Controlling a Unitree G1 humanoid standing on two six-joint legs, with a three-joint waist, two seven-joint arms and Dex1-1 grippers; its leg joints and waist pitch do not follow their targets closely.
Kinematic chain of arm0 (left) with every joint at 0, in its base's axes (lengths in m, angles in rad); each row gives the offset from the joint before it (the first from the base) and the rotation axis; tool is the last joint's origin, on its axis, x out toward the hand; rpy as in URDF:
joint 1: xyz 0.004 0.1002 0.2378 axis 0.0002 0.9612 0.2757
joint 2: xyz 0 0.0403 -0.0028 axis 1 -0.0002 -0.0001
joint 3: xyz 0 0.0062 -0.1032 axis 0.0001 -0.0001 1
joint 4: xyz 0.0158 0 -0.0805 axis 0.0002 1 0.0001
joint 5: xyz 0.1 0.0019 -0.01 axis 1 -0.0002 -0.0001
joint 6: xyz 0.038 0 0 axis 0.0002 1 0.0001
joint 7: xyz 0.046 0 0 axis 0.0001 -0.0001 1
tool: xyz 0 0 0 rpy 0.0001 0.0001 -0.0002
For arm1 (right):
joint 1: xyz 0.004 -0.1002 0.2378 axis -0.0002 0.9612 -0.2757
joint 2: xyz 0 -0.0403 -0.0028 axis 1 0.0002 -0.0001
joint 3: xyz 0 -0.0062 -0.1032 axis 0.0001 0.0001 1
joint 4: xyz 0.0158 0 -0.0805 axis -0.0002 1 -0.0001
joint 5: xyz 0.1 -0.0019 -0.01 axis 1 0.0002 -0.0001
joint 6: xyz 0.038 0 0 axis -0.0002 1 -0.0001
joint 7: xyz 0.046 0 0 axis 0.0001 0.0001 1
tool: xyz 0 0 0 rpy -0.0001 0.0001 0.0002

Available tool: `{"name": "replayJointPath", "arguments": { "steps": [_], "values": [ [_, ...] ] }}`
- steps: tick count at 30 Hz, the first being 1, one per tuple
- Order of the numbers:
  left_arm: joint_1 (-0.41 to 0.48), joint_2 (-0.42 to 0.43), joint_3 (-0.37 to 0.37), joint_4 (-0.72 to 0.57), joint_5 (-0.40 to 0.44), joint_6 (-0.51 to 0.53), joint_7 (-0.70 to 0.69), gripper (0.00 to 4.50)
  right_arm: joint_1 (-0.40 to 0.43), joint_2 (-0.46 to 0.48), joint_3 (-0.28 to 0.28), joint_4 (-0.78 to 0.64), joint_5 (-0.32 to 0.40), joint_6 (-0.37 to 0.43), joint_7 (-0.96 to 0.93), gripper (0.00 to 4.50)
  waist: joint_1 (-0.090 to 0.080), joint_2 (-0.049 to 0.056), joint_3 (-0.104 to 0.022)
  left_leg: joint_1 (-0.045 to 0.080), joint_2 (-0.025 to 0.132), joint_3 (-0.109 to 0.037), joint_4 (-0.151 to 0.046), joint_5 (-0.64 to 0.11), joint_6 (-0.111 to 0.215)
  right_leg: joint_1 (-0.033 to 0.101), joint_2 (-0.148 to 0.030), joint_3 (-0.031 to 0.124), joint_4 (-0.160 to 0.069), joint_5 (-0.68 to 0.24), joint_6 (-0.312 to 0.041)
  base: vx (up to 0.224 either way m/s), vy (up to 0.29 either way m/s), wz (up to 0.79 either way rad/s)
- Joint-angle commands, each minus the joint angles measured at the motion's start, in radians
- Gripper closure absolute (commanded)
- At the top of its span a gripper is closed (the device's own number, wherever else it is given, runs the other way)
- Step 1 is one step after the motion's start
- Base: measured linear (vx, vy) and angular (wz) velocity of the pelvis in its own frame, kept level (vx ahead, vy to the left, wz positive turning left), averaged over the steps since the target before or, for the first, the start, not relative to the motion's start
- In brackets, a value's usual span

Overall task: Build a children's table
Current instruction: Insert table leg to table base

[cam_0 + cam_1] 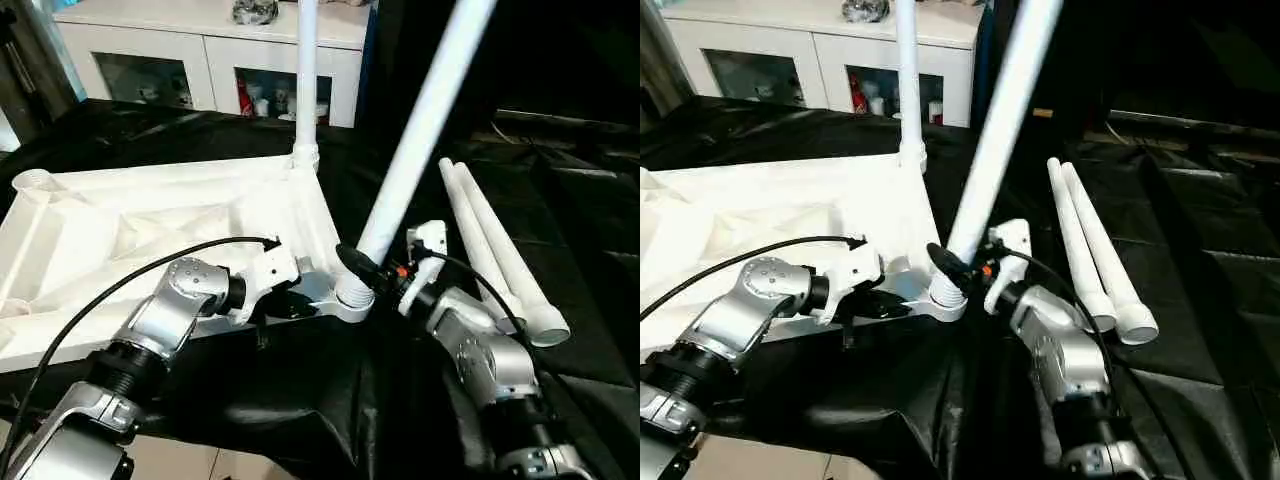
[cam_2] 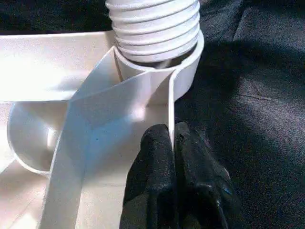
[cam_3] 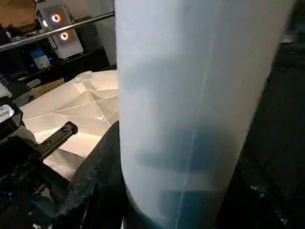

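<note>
My right gripper (image 1: 372,268) grasps a white leg (image 1: 420,130) just above its threaded foot, fingers wrapped round the tube, as I seat it in the near corner socket (image 1: 352,296) of the tabletop (image 1: 120,240). The leg leans away from me and to my right; in the left wrist view its ribbed thread sits in the mouth of the socket with several turns exposed. My left gripper (image 2: 172,162) is clenched on the thin rim wall of the tabletop beside that socket, one finger each side, pinning the piece down.

The step in hand, as I judge it, is fitting the second leg. It looks started but not home. The next move calls for bringing the tube upright so the thread lines up with the socket, then twisting it down while my left side holds firm; a tilted start risks cross-threading or popping out.

The tabletop lies underside up on a black cloth (image 1: 300,400), ribs showing, its near corner between my two wrists.

The count: one tabletop. Four legs: one standing leg (image 1: 306,70) already upright in the far corner socket, one in my grasp, and two spare legs (image 1: 495,250) lying side by side on the cloth to my right, touching, apart from the tabletop. Behind stands one white cabinet (image 1: 200,50) with glass doors.
</note>
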State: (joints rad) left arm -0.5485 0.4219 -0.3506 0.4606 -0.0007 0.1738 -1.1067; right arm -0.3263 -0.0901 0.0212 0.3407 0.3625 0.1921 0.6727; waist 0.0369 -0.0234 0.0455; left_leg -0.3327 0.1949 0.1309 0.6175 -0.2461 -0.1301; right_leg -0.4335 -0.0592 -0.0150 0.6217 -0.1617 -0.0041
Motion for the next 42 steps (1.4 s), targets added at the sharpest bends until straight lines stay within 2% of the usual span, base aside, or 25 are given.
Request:
{"name": "replayJointPath", "arguments": {
  "steps": [1, 4, 6, 11, 14, 20, 22, 23, 24, 26, 27, 30, 34, 39, 42],
  "values": [
    [-0.035, 0.007, 0.034, 0.021, 0.011, -0.014, 0.045, 4.50, 0.054, -0.020, -0.012, 0.036, -0.027, 0.029, -0.026, 2.61, 0.000, 0.013, -0.046, -0.020, 0.007, 0.015, -0.099, -0.242, 0.014, 0.057, -0.048, 0.028, -0.097, -0.445, -0.145, 0.000, 0.000, 0.00],
    [-0.039, 0.004, 0.035, 0.031, 0.014, -0.019, 0.051, 4.50, 0.077, -0.030, 0.001, -0.003, -0.043, 0.001, -0.031, 2.61, 0.002, 0.009, -0.050, -0.018, 0.007, 0.017, -0.101, -0.209, 0.018, 0.060, -0.048, 0.027, -0.100, -0.425, -0.140, 0.000, 0.000, 0.00],
    [-0.039, 0.003, 0.036, 0.036, 0.014, -0.023, 0.053, 4.50, 0.095, -0.033, 0.012, -0.029, -0.057, -0.014, -0.030, 2.61, 0.005, 0.011, -0.050, -0.015, 0.007, 0.020, -0.102, -0.197, 0.022, 0.056, -0.046, 0.029, -0.101, -0.401, -0.149, 0.000, 0.000, 0.00],
    [-0.037, 0.003, 0.036, 0.039, 0.014, -0.027, 0.054, 4.50, 0.114, -0.052, 0.046, -0.064, -0.080, -0.011, -0.017, 2.61, 0.008, 0.011, -0.050, -0.024, 0.007, 0.021, -0.104, -0.166, 0.024, 0.065, -0.045, 0.029, -0.095, -0.355, -0.154, 0.000, 0.000, 0.00],
    [-0.034, 0.003, 0.035, 0.041, 0.014, -0.032, 0.051, 4.50, 0.105, -0.065, 0.070, -0.081, -0.098, 0.008, -0.011, 2.61, 0.007, 0.011, -0.049, -0.025, 0.006, 0.021, -0.105, -0.169, 0.021, 0.065, -0.045, 0.028, -0.097, -0.373, -0.146, 0.000, 0.000, 0.00],
    [-0.025, 0.007, 0.030, 0.031, 0.015, -0.043, 0.038, 4.50, 0.064, -0.119, 0.141, -0.071, -0.142, 0.067, 0.030, 2.61, 0.006, 0.006, -0.048, -0.024, 0.007, 0.019, -0.106, -0.186, 0.023, 0.062, -0.046, 0.028, -0.102, -0.438, -0.121, 0.000, 0.000, 0.00],
    [-0.024, 0.010, 0.029, 0.029, 0.015, -0.046, 0.034, 4.50, 0.035, -0.130, 0.168, -0.050, -0.154, 0.094, 0.056, 2.61, 0.004, -0.001, -0.049, -0.026, 0.006, 0.019, -0.104, -0.174, 0.028, 0.063, -0.046, 0.028, -0.100, -0.429, -0.123, 0.000, 0.000, 0.00],
    [-0.024, 0.010, 0.029, 0.029, 0.015, -0.046, 0.034, 4.50, 0.035, -0.130, 0.168, -0.050, -0.154, 0.094, 0.056, 2.61, 0.004, 0.002, -0.048, -0.027, 0.007, 0.019, -0.105, -0.173, 0.028, 0.063, -0.047, 0.028, -0.099, -0.429, -0.124, 0.000, 0.000, 0.00],
    [-0.022, 0.010, 0.029, 0.026, 0.014, -0.046, 0.033, 4.50, 0.010, -0.134, 0.186, -0.018, -0.170, 0.090, 0.076, 2.61, 0.003, -0.001, -0.048, -0.027, 0.007, 0.020, -0.103, -0.175, 0.029, 0.061, -0.047, 0.028, -0.100, -0.436, -0.123, 0.000, 0.000, 0.00],
    [-0.018, 0.012, 0.028, 0.021, 0.014, -0.047, 0.032, 4.50, -0.015, -0.140, 0.208, 0.015, -0.185, 0.080, 0.103, 2.61, 0.002, 0.000, -0.046, -0.026, 0.007, 0.020, -0.104, -0.185, 0.028, 0.059, -0.048, 0.028, -0.103, -0.459, -0.120, 0.000, 0.000, 0.00],
    [-0.016, 0.012, 0.027, 0.018, 0.014, -0.047, 0.032, 4.50, -0.024, -0.142, 0.217, 0.028, -0.188, 0.080, 0.115, 2.61, 0.000, -0.004, -0.047, -0.027, 0.008, 0.019, -0.104, -0.188, 0.028, 0.060, -0.048, 0.026, -0.102, -0.464, -0.119, 0.000, 0.000, 0.00],
    [-0.011, 0.015, 0.024, 0.009, 0.014, -0.046, 0.026, 4.50, -0.047, -0.148, 0.238, 0.052, -0.190, 0.083, 0.152, 2.61, -0.002, -0.003, -0.046, -0.026, 0.009, 0.018, -0.105, -0.197, 0.029, 0.057, -0.049, 0.027, -0.105, -0.490, -0.111, 0.000, 0.000, 0.00],
    [-0.007, 0.020, 0.021, 0.001, 0.011, -0.053, 0.012, 4.50, -0.083, -0.153, 0.262, 0.091, -0.193, 0.062, 0.207, 2.61, -0.005, -0.010, -0.048, -0.026, 0.010, 0.020, -0.104, -0.193, 0.033, 0.057, -0.049, 0.027, -0.103, -0.470, -0.118, 0.000, 0.000, 0.00],
    [-0.008, 0.025, 0.013, -0.007, 0.002, -0.071, -0.015, 4.50, -0.116, -0.155, 0.253, 0.136, -0.176, 0.038, 0.292, 2.61, -0.006, -0.010, -0.051, -0.026, 0.012, 0.021, -0.103, -0.189, 0.034, 0.059, -0.049, 0.025, -0.099, -0.436, -0.136, 0.000, 0.000, 0.00],
    [-0.010, 0.027, 0.008, -0.013, -0.003, -0.084, -0.036, 4.50, -0.132, -0.160, 0.252, 0.157, -0.164, 0.030, 0.341, 2.61, -0.005, -0.011, -0.054, -0.025, 0.014, 0.026, -0.101, -0.156, 0.040, 0.061, -0.048, 0.026, -0.091, -0.364, -0.162, 0.000, 0.000, 0.00]
  ]
}}
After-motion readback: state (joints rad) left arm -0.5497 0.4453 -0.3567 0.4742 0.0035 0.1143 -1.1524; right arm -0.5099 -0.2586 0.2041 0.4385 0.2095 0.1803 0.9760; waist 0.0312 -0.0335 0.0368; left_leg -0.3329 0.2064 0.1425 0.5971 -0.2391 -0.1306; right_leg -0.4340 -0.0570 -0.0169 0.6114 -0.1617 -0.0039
